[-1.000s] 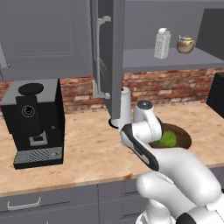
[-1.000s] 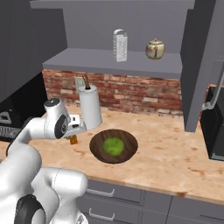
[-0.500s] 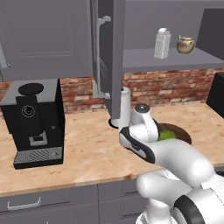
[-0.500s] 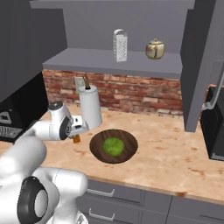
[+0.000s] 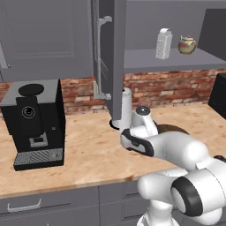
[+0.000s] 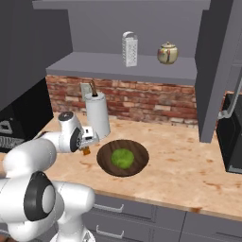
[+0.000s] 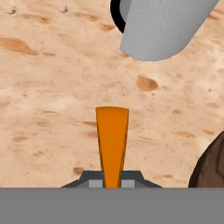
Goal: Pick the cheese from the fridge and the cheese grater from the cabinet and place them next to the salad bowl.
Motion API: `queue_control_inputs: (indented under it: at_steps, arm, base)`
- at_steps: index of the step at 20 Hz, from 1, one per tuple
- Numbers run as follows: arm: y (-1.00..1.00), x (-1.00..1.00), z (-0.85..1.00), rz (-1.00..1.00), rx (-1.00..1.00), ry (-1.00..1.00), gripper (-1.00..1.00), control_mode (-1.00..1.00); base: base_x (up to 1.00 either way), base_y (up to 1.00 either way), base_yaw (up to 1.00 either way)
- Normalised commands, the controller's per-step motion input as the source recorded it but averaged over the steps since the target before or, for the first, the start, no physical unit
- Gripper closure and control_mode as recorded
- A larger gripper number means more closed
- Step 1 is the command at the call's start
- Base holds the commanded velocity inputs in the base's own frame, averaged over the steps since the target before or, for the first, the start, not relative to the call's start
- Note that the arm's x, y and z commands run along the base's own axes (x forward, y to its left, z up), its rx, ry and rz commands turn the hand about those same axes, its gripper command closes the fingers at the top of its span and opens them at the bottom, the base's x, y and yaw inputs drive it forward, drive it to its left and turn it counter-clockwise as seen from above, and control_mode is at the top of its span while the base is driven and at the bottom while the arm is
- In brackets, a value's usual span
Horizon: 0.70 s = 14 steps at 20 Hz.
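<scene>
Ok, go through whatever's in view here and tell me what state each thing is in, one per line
gripper: shut on the cheese
cheese: held above the counter, beside the salad bowl
salad bowl: on the counter, greens inside
cabinet: door open
cheese grater: upright on the cabinet shelf
teapot: upright on the shelf, lid on

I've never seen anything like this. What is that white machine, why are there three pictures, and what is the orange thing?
The white machine is a robot arm in a computer-drawn kitchen. Two pictures come from cameras behind it, one to its left and one to its right, looking over the same counter. The third comes from a camera on its hand, looking down along the gripper. The orange thing is the cheese, a wedge pinched between the shut gripper's fingers, just above the counter. Nearby stand a white cylinder and the salad bowl with greens inside. A black coffee machine sits further left. On the open cabinet shelf above are the cheese grater and a gold teapot.
</scene>
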Motion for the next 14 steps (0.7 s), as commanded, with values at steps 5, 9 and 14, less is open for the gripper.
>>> queue_control_inputs:
  at_steps: [5, 9, 14]
  arm:
    - [-0.07, 0.0, -0.22, 0.0, 0.0, 0.0, 1.0, -1.0]
    - [-0.02, 0.0, -0.16, 0.0, 0.0, -0.02, 1.0, -1.0]
    - [0.0, 0.0, -0.2, 0.0, 0.0, -0.02, 1.0, -1.0]
  base:
    - [0.0, 0.0, 0.0]
    - [0.0, 0.0, 0.0]
    - [0.0, 0.0, 0.0]
